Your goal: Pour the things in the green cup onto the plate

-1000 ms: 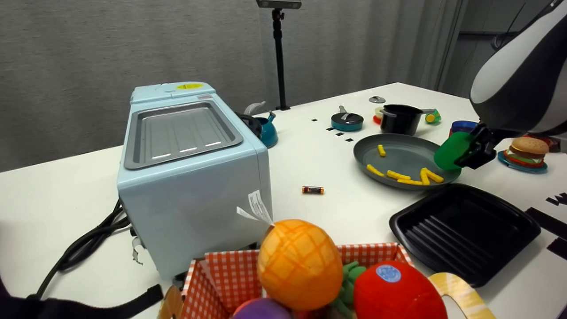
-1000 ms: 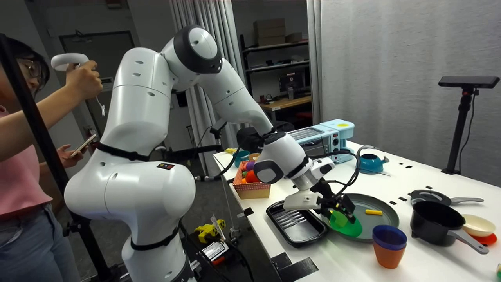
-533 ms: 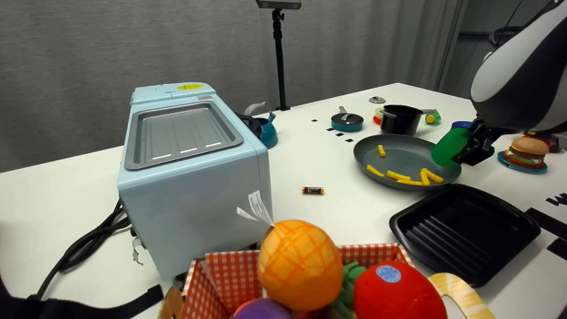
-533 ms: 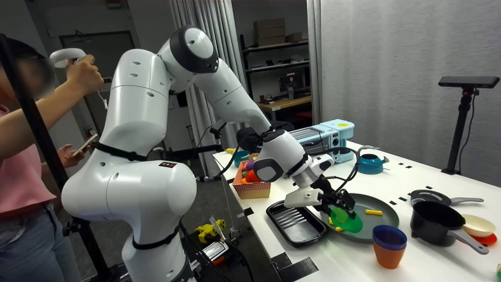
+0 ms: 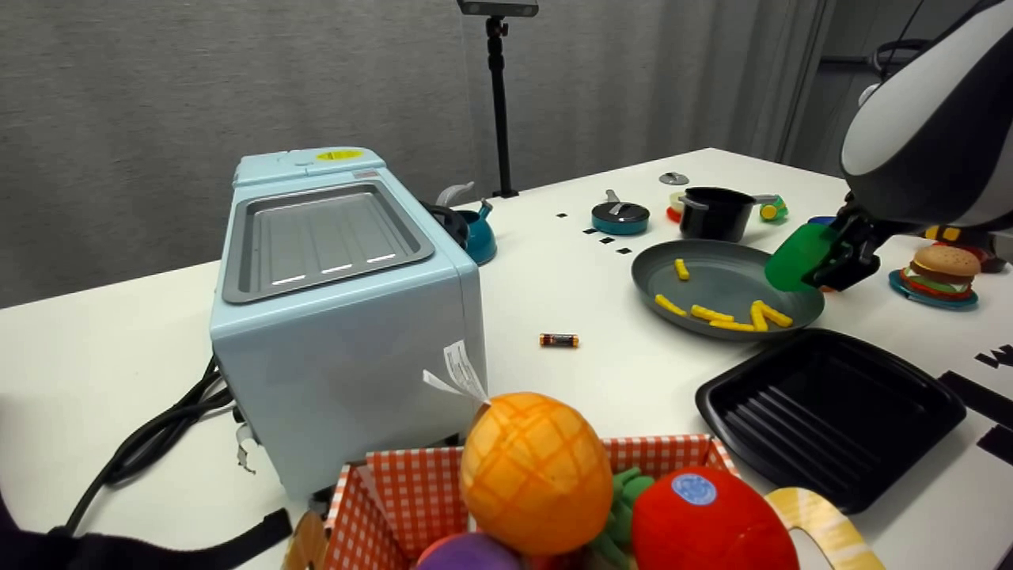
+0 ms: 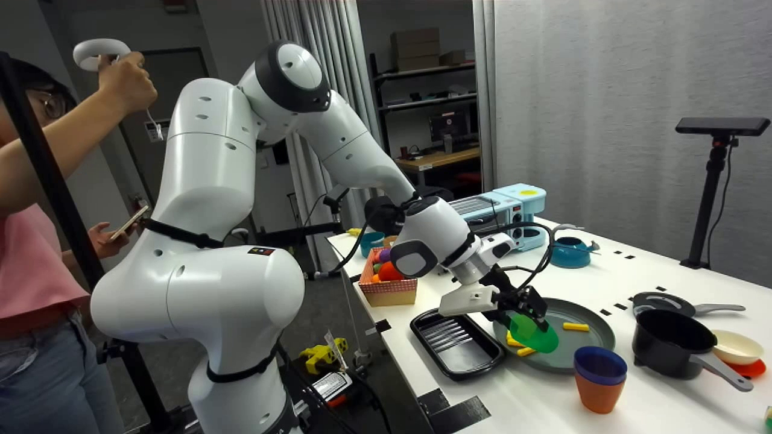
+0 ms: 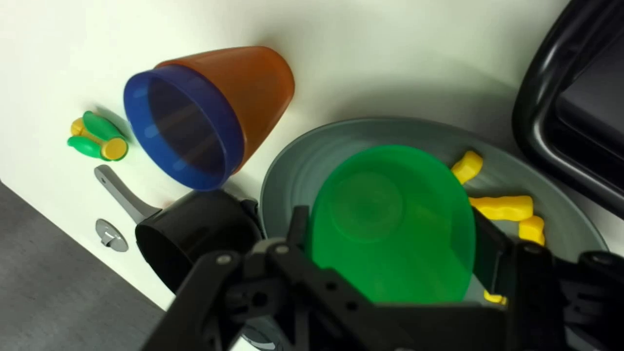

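Green cup (image 7: pixel 390 219): hung tilted over the plate (image 7: pixel 302 180), just right of centre in the wrist view.
Gripper (image 7: pixel 390 231): was clamped on that cup, a black jaw at either side, its body filling the bottom of the wrist view.
Yellow pieces (image 5: pixel 712 313): lay on the plate; six showed in an exterior view, most toward its lower rim, one at its upper left.
Plate: spread beneath the cup through the centre and right of the wrist view, lying flat on the white table (image 7: pixel 380 29).
Black tray (image 7: pixel 541 112): sat just beside the plate at the upper right of the wrist view; whether the two touched could not be told.
Orange cup (image 7: pixel 256 92): stood near the plate's rim, upper left of the wrist view, with a blue cup (image 7: pixel 222 117) nested in it.
Black pot (image 7: pixel 209 214): stood below those two in the lower left of that frame, its grey handle (image 7: pixel 122 190) pointing to the upper left.
Green-and-yellow toy (image 7: pixel 100 136): lay toward the left edge.
Grey lid (image 7: pixel 112 235): lay lower down, near the pot's handle.
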Controlling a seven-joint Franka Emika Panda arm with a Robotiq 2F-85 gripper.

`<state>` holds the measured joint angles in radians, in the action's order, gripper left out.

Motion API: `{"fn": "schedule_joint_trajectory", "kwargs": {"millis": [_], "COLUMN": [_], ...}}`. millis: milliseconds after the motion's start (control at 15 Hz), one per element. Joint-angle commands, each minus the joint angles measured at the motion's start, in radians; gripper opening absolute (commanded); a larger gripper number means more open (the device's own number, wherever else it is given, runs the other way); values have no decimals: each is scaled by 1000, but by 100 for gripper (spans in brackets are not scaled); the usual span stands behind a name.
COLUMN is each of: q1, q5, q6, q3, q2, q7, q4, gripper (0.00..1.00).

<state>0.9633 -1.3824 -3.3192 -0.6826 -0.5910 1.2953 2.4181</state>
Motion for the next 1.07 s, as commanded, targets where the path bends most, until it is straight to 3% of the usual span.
{"fn": "schedule_joint_trajectory", "kwargs": {"millis": [0, 333, 733, 1000], "q1": [58, 139, 324, 421], "q5": [21, 57, 288, 398], "q6": [37, 101, 326, 402], "q3": [-65, -164, -386, -489], "q2": [-19, -99, -221, -266], "q7": [4, -20, -165, -218], "q4": [7, 45, 65, 45], "gripper": [50, 50, 50, 50]}}
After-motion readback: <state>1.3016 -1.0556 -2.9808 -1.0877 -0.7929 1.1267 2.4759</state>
